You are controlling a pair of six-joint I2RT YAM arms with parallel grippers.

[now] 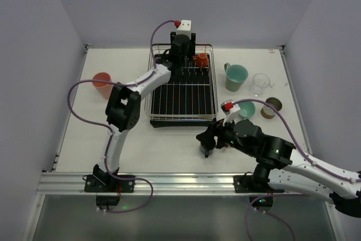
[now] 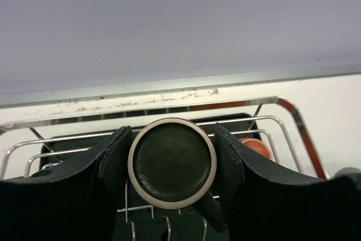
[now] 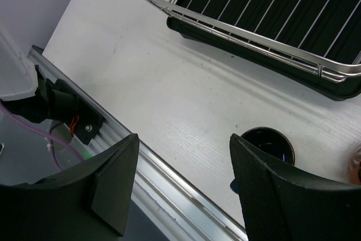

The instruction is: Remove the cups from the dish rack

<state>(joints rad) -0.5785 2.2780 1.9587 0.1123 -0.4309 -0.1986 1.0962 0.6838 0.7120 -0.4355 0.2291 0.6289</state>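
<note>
Left wrist view: left fingers (image 2: 84,190) clamp the black cup (image 2: 172,162); right fingers (image 3: 113,187) stand apart, empty.

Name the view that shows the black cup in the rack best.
Left wrist: the black cup fills the centre, between the left jaws. From the top the left arm hides it; the right wrist view misses it.
</note>
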